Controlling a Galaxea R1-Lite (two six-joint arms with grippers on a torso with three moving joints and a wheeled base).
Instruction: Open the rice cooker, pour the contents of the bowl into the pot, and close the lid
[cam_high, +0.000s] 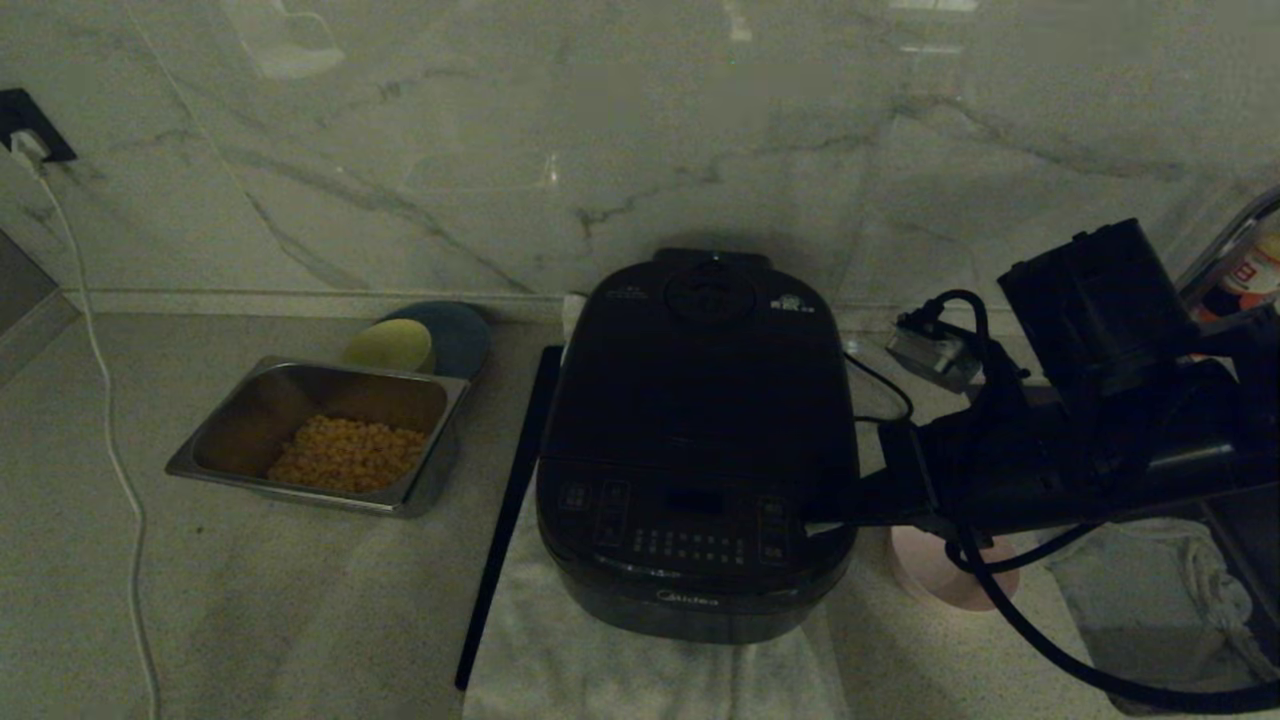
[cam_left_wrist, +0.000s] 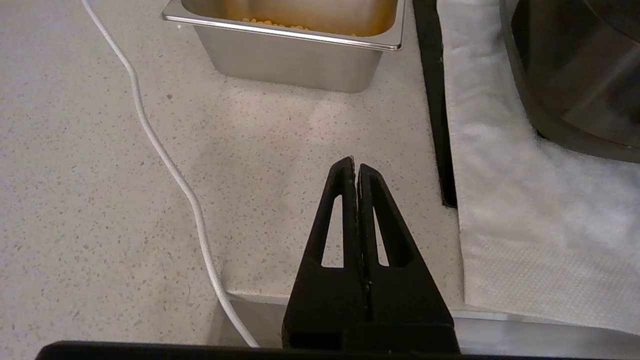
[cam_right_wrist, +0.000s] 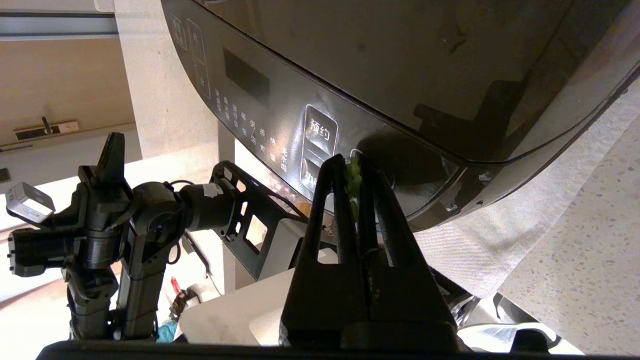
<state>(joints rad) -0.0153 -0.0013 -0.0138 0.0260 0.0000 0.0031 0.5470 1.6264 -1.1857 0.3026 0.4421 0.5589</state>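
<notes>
The black rice cooker (cam_high: 700, 450) stands on a white towel, and its lid (cam_high: 705, 370) is down. The pot is hidden inside. My right gripper (cam_high: 835, 518) is shut at the cooker's front right corner, its tips close to the button panel (cam_right_wrist: 320, 145). A few green scraps (cam_right_wrist: 354, 172) are stuck between its fingertips. The pale pink bowl (cam_high: 930, 575) sits on the counter right of the cooker, partly under my right arm, and what it holds is hidden. My left gripper (cam_left_wrist: 356, 165) is shut on nothing, low over the counter's front edge left of the cooker.
A steel tray (cam_high: 250, 420) with yellow kernels sits at the left, with a yellow-green bowl (cam_high: 388, 345) and a dark plate (cam_high: 460, 335) behind it. A white cable (cam_high: 110, 440) runs down the counter. A black strip (cam_high: 510, 500) lies along the towel (cam_high: 600, 660).
</notes>
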